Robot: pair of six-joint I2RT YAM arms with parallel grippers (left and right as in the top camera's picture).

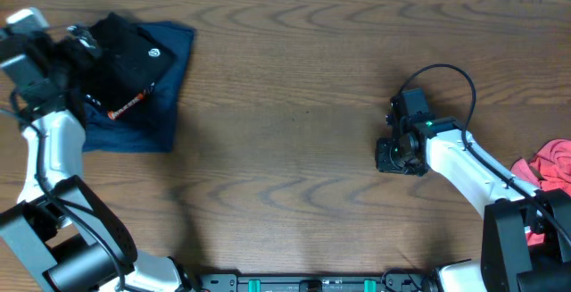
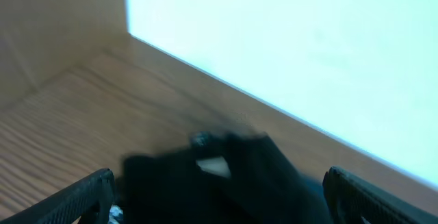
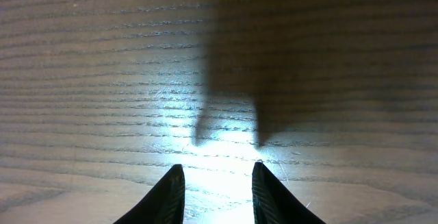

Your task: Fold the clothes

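A black garment (image 1: 125,55) lies bunched on top of a folded navy blue garment (image 1: 147,118) at the far left of the table. My left gripper (image 1: 82,40) is at the black garment's left edge. In the left wrist view its fingers (image 2: 219,176) are spread wide, with the black cloth (image 2: 233,190) between them, blurred. My right gripper (image 1: 393,156) hovers low over bare wood at the right of the middle; its fingers (image 3: 218,166) are apart and hold nothing. A red garment (image 1: 555,167) lies crumpled at the right edge.
The wooden table (image 1: 294,104) runs to a pale wall (image 2: 294,53) just behind the clothes pile. The right arm's cable (image 1: 446,73) loops above its wrist. The arm bases stand at the front corners.
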